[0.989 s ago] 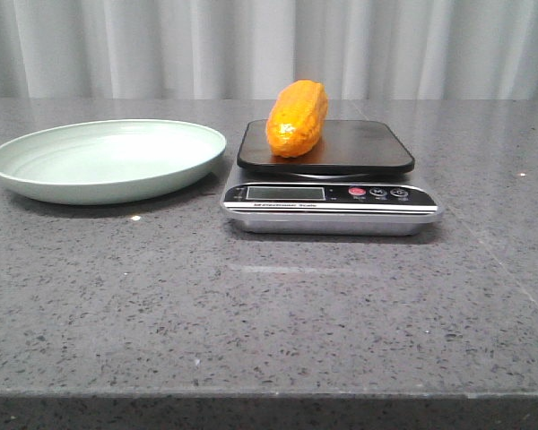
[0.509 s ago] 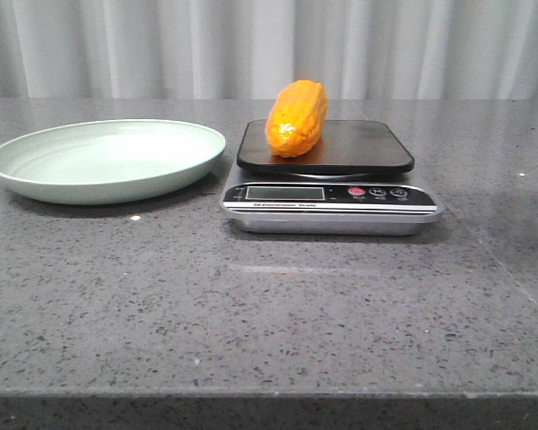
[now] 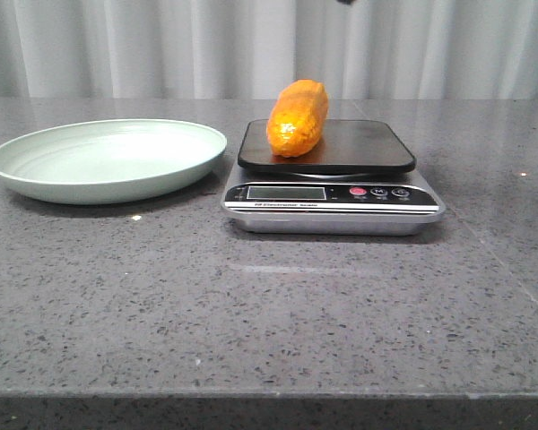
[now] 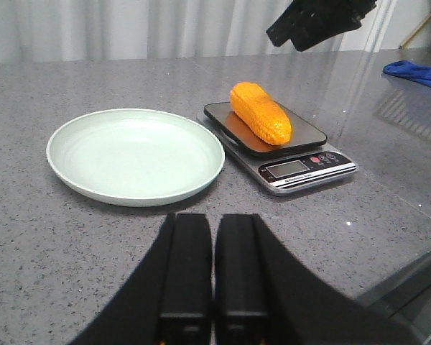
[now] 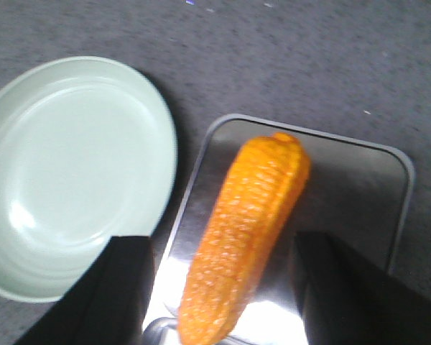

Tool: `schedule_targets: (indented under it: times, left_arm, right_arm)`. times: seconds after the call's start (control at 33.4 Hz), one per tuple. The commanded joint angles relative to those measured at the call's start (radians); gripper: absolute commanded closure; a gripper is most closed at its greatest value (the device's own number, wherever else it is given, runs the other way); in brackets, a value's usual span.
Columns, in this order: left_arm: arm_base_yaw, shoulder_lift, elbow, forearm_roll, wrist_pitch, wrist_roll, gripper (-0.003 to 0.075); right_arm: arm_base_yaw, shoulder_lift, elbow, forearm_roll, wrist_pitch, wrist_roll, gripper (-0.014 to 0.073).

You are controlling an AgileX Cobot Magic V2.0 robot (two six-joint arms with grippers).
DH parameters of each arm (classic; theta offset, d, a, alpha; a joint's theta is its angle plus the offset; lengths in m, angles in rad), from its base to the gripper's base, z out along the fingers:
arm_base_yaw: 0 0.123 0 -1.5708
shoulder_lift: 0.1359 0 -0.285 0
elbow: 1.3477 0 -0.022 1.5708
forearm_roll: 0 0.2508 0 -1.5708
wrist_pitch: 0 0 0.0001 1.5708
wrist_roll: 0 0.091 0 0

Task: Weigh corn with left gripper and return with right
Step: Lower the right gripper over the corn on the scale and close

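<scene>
The orange-yellow corn (image 3: 297,116) lies on the black platform of the digital scale (image 3: 332,193), toward its left side. It also shows in the left wrist view (image 4: 261,113) and the right wrist view (image 5: 248,215). My left gripper (image 4: 214,219) is shut and empty, out of the front view. My right gripper (image 5: 223,248) is open, above the corn with one finger on each side, not touching it. It shows as a dark shape (image 4: 320,21) high over the scale in the left wrist view.
The pale green plate (image 3: 108,159) is empty and sits just left of the scale. A blue cloth (image 4: 416,72) lies far off to the right on the grey stone table. White curtains hang behind the table.
A dark bit of the right arm has come into view at the top edge of the front view. The corn, scale and plate have not moved.
</scene>
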Motion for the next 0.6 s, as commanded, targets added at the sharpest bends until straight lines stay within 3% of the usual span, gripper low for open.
schedule_targets:
  times: [0.0,0.21,0.57]
  left_arm:
    - [0.003,-0.005,-0.024,0.003,-0.079,0.001,0.0588]
    - [0.003,-0.005,-0.024,0.003,-0.079,0.001,0.0588]
    - [0.003,-0.005,-0.024,0.003,-0.079,0.001,0.0588]
  right_arm:
    - [0.018,0.021,-0.111,-0.109,0.089,0.124,0.0088]
    - [0.038,0.152,-0.22,-0.137,0.244,0.225,0.0088]
    - [0.046,0.291,-0.258,-0.136,0.288,0.228,0.0089]
